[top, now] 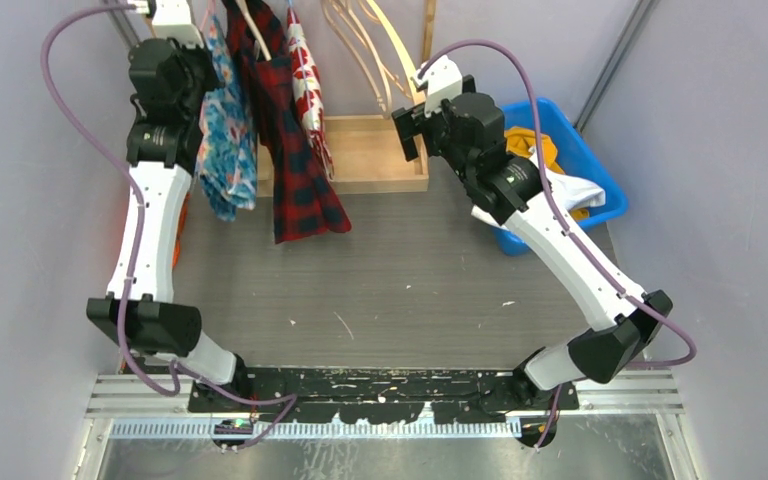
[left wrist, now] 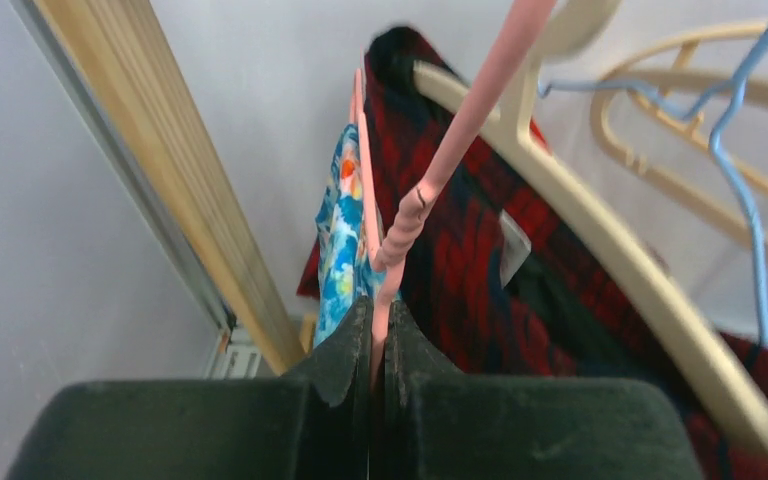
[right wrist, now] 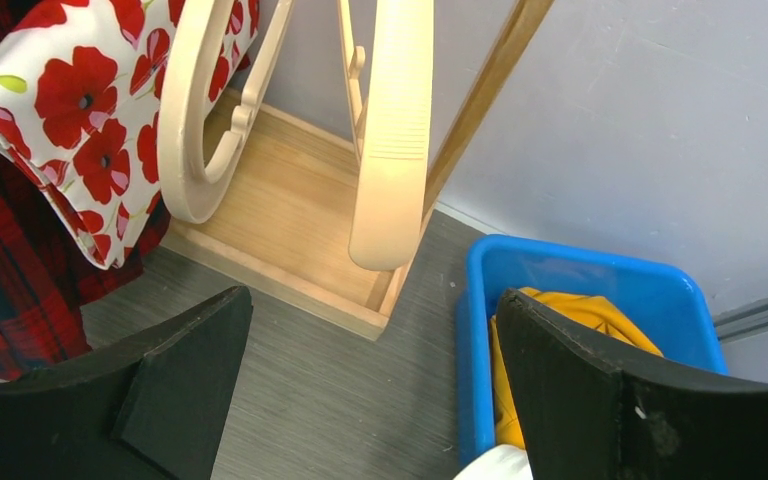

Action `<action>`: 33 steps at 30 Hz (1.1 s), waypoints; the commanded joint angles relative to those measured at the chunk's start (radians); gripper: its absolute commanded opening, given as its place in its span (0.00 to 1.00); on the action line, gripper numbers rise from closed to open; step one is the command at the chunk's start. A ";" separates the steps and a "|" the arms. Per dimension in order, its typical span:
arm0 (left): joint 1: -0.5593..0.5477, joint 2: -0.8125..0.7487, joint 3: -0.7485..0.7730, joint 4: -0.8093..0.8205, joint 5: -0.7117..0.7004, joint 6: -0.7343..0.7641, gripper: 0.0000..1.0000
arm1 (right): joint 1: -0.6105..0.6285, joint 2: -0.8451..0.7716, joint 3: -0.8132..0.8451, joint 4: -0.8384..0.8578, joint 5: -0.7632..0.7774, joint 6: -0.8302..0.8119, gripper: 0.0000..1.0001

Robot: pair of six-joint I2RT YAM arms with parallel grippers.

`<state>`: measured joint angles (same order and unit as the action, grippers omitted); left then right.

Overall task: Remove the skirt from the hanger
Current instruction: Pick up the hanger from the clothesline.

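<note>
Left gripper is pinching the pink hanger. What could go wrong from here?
1. The left gripper is shut on the thin pink hanger, which could slip or twist out.
2. The blue floral garment hangs right beside the red plaid garment; pulling may drag both.

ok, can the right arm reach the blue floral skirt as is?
Probably not directly: the red plaid garment and the poppy-print one hang between the open right gripper and the blue floral skirt.

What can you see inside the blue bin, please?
The blue bin holds a yellow garment and a white cloth; anything beneath them is covered, and the right arm hides part.
</note>
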<state>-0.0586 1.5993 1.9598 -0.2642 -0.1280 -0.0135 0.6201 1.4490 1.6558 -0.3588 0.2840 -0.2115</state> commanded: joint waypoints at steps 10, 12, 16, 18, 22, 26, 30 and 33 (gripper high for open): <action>-0.016 -0.474 -0.382 -0.065 0.113 -0.033 0.00 | -0.001 0.075 0.130 -0.049 -0.230 0.202 0.63; -0.028 -0.520 -0.414 -0.091 0.122 -0.040 0.00 | 0.005 0.109 0.173 -0.084 -0.323 0.270 0.55; -0.059 -0.615 -0.471 -0.126 0.161 -0.088 0.00 | 0.065 0.157 0.204 -0.100 -0.437 0.341 0.64; -0.068 -0.659 -0.491 -0.149 0.177 -0.100 0.00 | 0.114 0.183 0.229 -0.120 -0.469 0.353 0.64; -0.112 -0.737 -0.510 -0.180 0.183 -0.096 0.00 | 0.196 0.225 0.271 -0.104 -0.517 0.391 0.69; -0.153 -0.776 -0.488 -0.212 0.192 -0.122 0.00 | 0.221 0.281 0.298 -0.021 -0.614 0.519 0.70; -0.167 -0.812 -0.464 -0.219 0.217 -0.157 0.00 | 0.268 0.365 0.392 -0.035 -0.634 0.504 0.69; -0.172 -0.820 -0.446 -0.252 0.202 -0.145 0.00 | 0.288 0.424 0.465 -0.027 -0.636 0.494 0.71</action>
<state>-0.2211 0.8074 1.4479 -0.5522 0.0586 -0.1478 0.8822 1.8343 2.0064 -0.4522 -0.3088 0.2634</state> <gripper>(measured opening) 0.029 0.696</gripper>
